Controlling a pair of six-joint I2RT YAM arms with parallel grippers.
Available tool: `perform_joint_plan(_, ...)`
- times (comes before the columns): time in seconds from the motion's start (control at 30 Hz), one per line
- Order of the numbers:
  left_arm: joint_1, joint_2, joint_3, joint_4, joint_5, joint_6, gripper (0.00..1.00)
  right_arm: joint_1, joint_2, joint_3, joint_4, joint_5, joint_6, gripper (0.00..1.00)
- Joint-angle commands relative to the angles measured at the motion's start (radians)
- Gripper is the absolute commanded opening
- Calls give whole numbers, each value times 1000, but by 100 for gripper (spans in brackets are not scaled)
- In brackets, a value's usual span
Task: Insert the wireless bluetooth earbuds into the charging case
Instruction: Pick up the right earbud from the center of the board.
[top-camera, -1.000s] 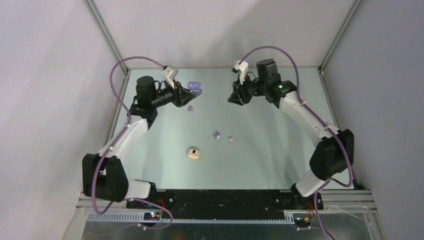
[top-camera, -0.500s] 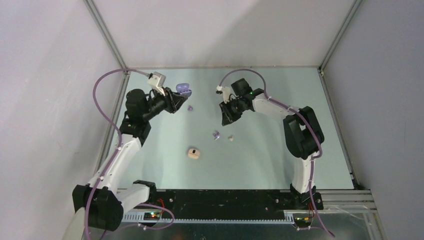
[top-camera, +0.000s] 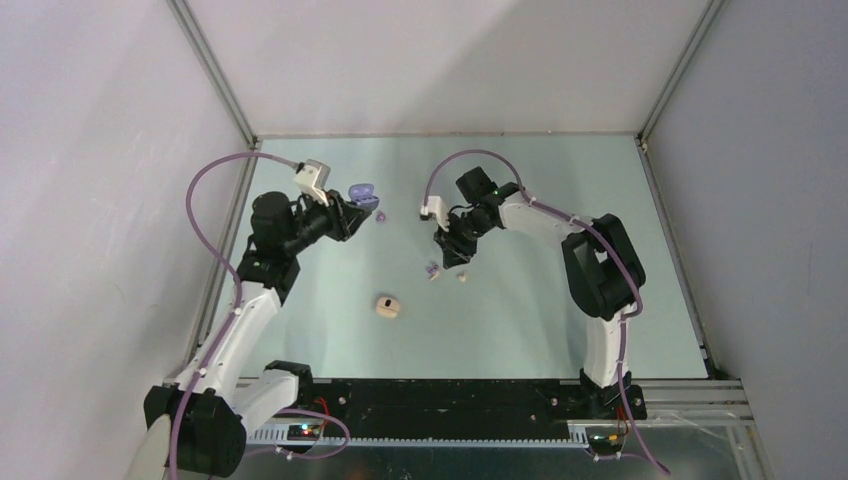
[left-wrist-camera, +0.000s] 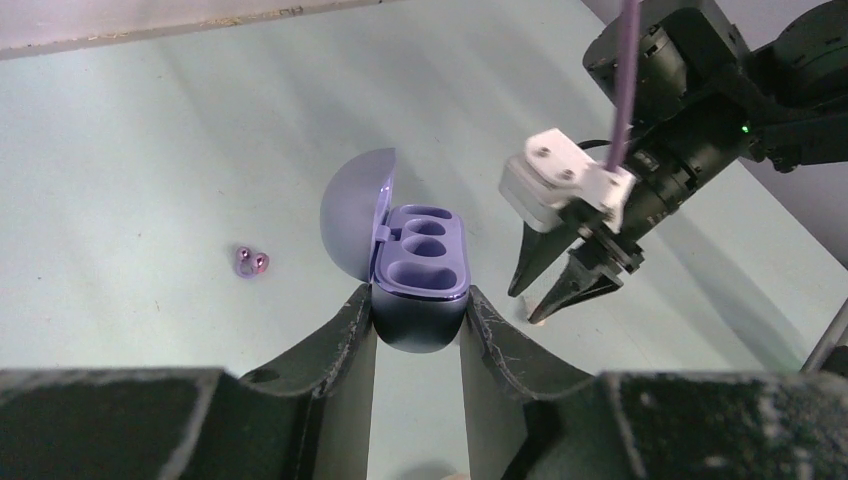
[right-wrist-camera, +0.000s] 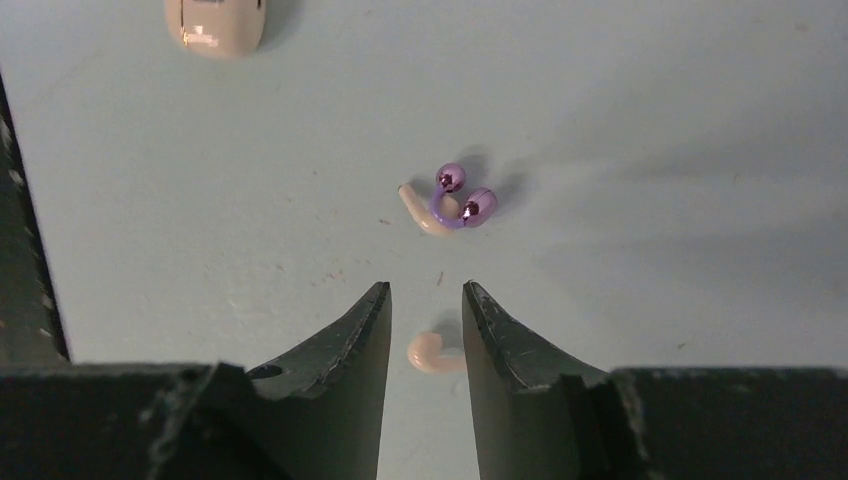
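My left gripper (left-wrist-camera: 418, 300) is shut on the open purple charging case (left-wrist-camera: 420, 270) and holds it above the table; both sockets are empty and the lid stands open to the left. It also shows in the top view (top-camera: 362, 191). A purple earbud (left-wrist-camera: 250, 262) lies on the table to the right and in front of it (top-camera: 380, 216) in the top view. My right gripper (right-wrist-camera: 425, 295) is open and low over the table, with a cream earbud (right-wrist-camera: 430, 352) lying between its fingers. A purple earbud (right-wrist-camera: 455, 203) touching a cream piece (right-wrist-camera: 418, 212) lies just beyond the fingertips (top-camera: 432, 270).
A closed cream-beige case (top-camera: 388, 306) sits on the table in front of the buds; it also shows at the top left of the right wrist view (right-wrist-camera: 213, 25). The teal table (top-camera: 560, 300) is walled by a metal frame and grey panels.
My right gripper swung down and left from the back of the table to the buds in the middle. My left gripper drew the purple case slightly to the front and left.
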Motion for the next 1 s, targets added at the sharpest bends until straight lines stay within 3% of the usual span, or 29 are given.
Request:
perform_joint_plan(0.0, 13, -33, -5, 5, 18, 23, 0, 3, -88, -31, -19, -40, -410, 37)
perform_joint_plan(0.2, 16, -35, -16, 18, 8, 15, 0, 29, -92, -45, -18, -19, -654, 34)
perform_joint_plan(0.4, 32, -40, -8, -18, 1, 14, 0, 53, -87, -69, -2, -18, -793, 33)
perform_joint_plan(0.97, 76, -82, -23, -86, -15, 14, 0, 94, -36, -67, 11, 28, -863, 32)
